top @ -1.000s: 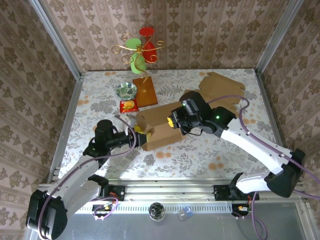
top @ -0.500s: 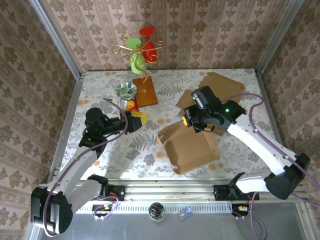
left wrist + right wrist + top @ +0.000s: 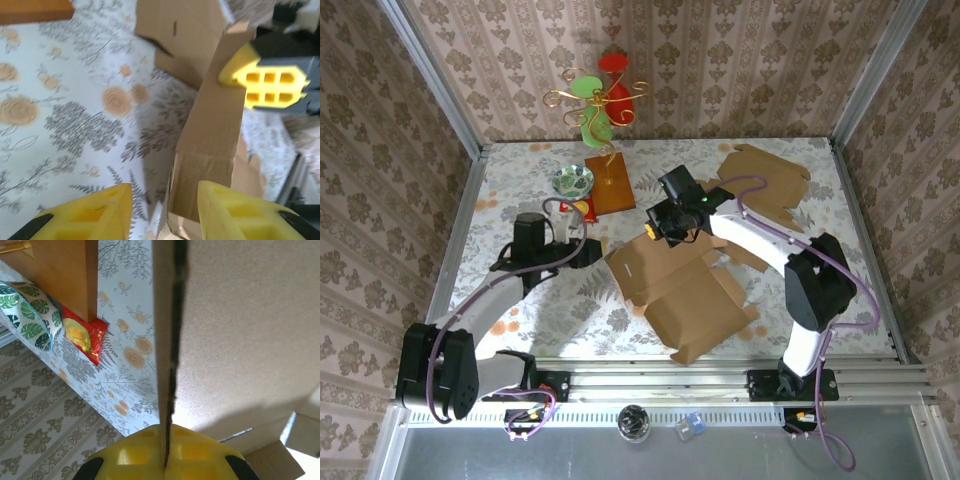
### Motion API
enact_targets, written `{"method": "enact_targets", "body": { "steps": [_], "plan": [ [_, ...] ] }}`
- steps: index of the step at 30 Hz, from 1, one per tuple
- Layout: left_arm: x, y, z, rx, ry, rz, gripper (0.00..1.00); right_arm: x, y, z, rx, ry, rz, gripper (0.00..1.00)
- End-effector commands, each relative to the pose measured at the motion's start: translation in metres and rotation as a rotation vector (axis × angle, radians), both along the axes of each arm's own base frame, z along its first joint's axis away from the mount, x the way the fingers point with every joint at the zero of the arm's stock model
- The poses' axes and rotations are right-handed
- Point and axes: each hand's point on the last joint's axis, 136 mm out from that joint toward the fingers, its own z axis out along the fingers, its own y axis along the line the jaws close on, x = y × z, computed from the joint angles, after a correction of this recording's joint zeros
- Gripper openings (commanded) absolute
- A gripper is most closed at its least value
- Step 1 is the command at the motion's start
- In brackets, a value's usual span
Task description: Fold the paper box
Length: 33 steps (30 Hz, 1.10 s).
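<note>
The floral-patterned table [image 3: 510, 205] lies under both arms. The brown, partly opened cardboard box [image 3: 690, 295] sprawls on it, reaching from the right gripper [image 3: 658, 228] toward the near edge. One flap stands upright just ahead of the left gripper [image 3: 592, 250].

In the right wrist view, the right gripper [image 3: 167, 440] is clenched on the thin edge of a box panel [image 3: 240, 330], with its yellow pads pressed together on the cardboard. In the left wrist view, the left gripper [image 3: 164, 192] has its yellow fingers spread. The foot of the upright flap [image 3: 210, 135] sits close to the fingers, and whether they touch it I cannot tell.

A second flat brown cardboard sheet [image 3: 760, 180] lies beyond the right gripper. A brown wooden board [image 3: 610, 183] sits beyond the left gripper. Beside it is a leaf-patterned round bowl [image 3: 574, 181], and nearer the left gripper a small red snack packet [image 3: 578, 210].
</note>
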Motion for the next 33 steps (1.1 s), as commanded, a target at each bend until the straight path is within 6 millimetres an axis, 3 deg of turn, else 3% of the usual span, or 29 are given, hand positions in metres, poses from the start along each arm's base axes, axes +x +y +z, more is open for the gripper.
{"method": "enact_targets", "body": {
  "steps": [1, 6, 10, 12, 16, 25, 28, 33],
  "plan": [
    [0.005, 0.013, -0.019, 0.137, -0.049, 0.064, 0.39, 0.025, 0.016, 0.026, 0.07, -0.136, 0.063, 0.0],
    [0.012, 0.036, -0.025, 0.219, -0.068, 0.184, 0.38, 0.031, 0.012, 0.031, 0.171, -0.203, 0.065, 0.0],
    [0.011, 0.056, -0.022, 0.256, -0.088, 0.261, 0.39, 0.023, 0.006, 0.044, 0.192, -0.224, 0.077, 0.0],
    [0.012, 0.061, -0.021, 0.227, -0.097, 0.275, 0.39, 0.018, 0.002, 0.037, 0.188, -0.211, 0.072, 0.0],
    [0.013, 0.059, -0.027, 0.232, -0.076, 0.235, 0.38, 0.02, 0.001, 0.028, 0.23, -0.224, 0.068, 0.0],
    [0.013, 0.014, -0.039, 0.176, -0.09, 0.058, 0.37, 0.046, 0.007, 0.057, 0.405, -0.493, 0.102, 0.0],
    [0.013, 0.015, -0.048, 0.202, -0.099, 0.077, 0.38, 0.049, 0.007, 0.061, 0.427, -0.528, 0.107, 0.0],
    [0.022, 0.018, -0.052, 0.227, -0.154, 0.099, 0.41, 0.046, 0.009, 0.043, 0.435, -0.482, 0.128, 0.0]
  ]
}}
